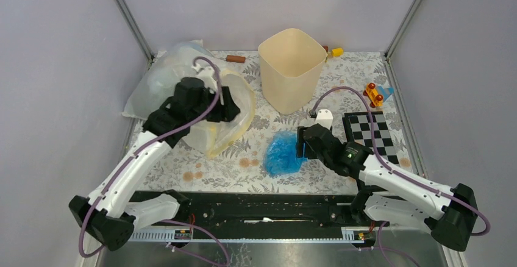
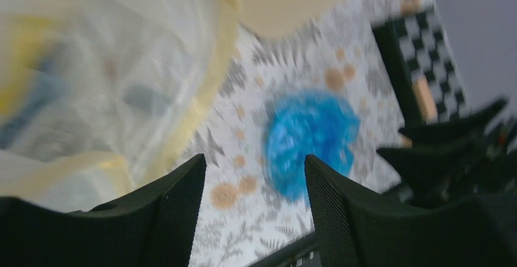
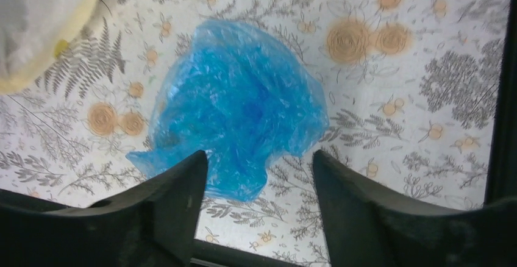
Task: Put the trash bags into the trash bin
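Note:
The crumpled light-blue trash bag (image 1: 283, 153) lies on the floral cloth, in front of the cream trash bin (image 1: 291, 66), which stands upright and open at the back centre. My right gripper (image 1: 302, 145) hovers at the bag's right edge. In the right wrist view the bag (image 3: 238, 105) lies just ahead of the open right gripper (image 3: 259, 160), with nothing between the fingers. My left gripper (image 1: 235, 110) hangs over the large clear and yellow bag (image 1: 201, 96). The blurred left wrist view shows that gripper (image 2: 255, 163) open and empty, the blue bag (image 2: 311, 136) beyond it and the bin (image 2: 286, 2) at the top.
A checkerboard (image 1: 372, 136) lies right of the blue bag, under the right arm. A red and yellow toy (image 1: 375, 94) sits at the right, a brown cylinder (image 1: 235, 58) and a yellow toy (image 1: 335, 52) at the back. Grey walls close in both sides.

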Tool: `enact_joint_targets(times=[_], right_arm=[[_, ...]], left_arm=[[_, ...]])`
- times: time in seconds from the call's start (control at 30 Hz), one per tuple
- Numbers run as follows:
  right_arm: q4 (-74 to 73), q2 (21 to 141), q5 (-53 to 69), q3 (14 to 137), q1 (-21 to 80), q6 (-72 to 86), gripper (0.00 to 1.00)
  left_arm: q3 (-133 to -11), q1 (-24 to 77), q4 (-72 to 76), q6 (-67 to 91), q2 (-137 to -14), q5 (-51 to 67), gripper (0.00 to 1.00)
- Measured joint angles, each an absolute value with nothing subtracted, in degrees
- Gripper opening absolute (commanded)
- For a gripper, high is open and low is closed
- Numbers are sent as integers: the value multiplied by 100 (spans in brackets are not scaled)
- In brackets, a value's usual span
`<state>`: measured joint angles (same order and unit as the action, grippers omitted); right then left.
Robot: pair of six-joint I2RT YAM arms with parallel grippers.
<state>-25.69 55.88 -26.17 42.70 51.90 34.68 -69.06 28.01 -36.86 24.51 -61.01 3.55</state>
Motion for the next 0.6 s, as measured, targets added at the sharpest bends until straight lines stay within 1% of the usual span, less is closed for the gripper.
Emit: enact_joint_targets(times=[0.07,0.13,0.2,0.3,0.4,0.47,0.53,0.6], right_arm=[[-2668,5719,-2502,4272,5190,3494,53],[-2674,5819,-2366,4244,5190,3531,51],[-2589,5905,-2239,4178,5190,3548,51],[-2403,6134,-2112,4082,5190,3570,54],[-2178,6510,-2023,4018,5190,3573,57],[-2008,6744,-2021,3966,5190,3568,56],[-1881,6893,-2021,3911,5190,3562,48],[-1741,7059,-2025,3876,5190,3540,22]], left_arm=[[-6611,3118,-3590,2440,-6248,637,57],[-6235,3463,-3417,2443,-6440,814,57],[-6049,3769,-3301,2464,-6528,888,57],[-5653,4165,-2956,2554,-6709,974,60],[-5356,4431,-2598,2644,-6904,1039,66],[-5192,4539,-2322,2714,-7039,1055,67],[-5033,4615,-2082,2779,-7150,1076,67],[-4851,4698,-1839,2864,-7306,1125,67]])
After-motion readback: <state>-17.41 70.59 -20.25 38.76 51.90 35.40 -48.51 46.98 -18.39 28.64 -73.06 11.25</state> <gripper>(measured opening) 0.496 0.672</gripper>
